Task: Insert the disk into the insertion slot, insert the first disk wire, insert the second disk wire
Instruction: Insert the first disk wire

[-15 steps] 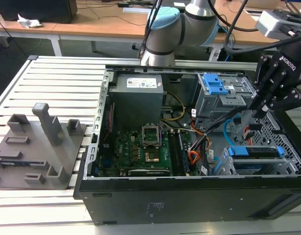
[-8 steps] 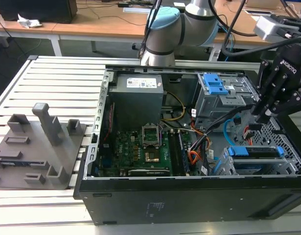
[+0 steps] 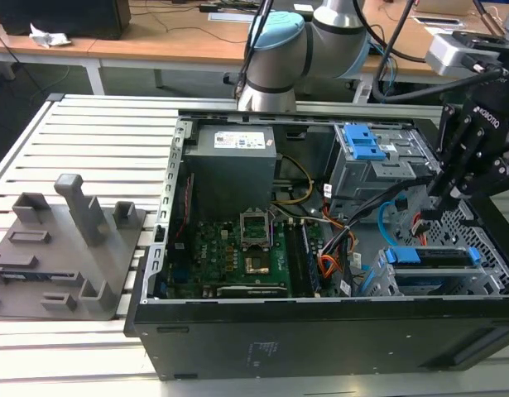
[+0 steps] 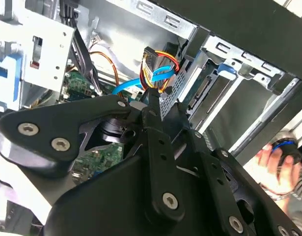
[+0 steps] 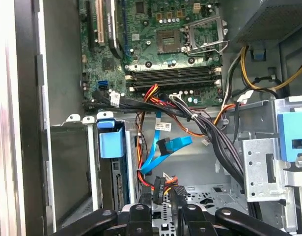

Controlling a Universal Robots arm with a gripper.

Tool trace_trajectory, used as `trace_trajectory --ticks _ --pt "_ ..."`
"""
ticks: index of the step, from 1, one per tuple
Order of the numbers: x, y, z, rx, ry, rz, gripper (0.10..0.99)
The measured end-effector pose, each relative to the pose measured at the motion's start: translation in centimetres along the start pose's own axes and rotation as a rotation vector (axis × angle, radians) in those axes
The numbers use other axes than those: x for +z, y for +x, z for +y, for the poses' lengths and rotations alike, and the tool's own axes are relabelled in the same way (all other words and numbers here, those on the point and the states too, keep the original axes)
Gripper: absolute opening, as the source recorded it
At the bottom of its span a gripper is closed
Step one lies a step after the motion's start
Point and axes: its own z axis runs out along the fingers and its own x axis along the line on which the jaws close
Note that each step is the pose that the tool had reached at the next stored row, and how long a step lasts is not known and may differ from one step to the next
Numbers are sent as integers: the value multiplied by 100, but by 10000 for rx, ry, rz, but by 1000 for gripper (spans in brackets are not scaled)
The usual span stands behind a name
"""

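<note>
My end effector (image 4: 153,98) is part open around a disk wire's connector, not yet gripping it, I judge, so the plug can then be steered toward the drive. The disk (image 3: 428,256) sits seated in the insertion slot (image 3: 490,279), at the near side of the case (image 3: 320,339) on the exterior view's right.
</note>
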Motion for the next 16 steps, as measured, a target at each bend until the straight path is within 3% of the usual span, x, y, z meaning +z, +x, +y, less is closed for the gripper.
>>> trace_trajectory --ticks 2,3,7,13,14,15,16 --pt "61 -5 -3 813 -62 -37 302" --pt "85 -7 -1 910 -69 -41 302" --pt "145 -9 15 799 -61 -31 302" --pt "160 -7 34 798 -54 5 302" --pt "159 -7 34 798 -54 7 286" --pt "160 -7 34 798 -54 9 165" --pt "159 -7 34 799 -54 10 165"
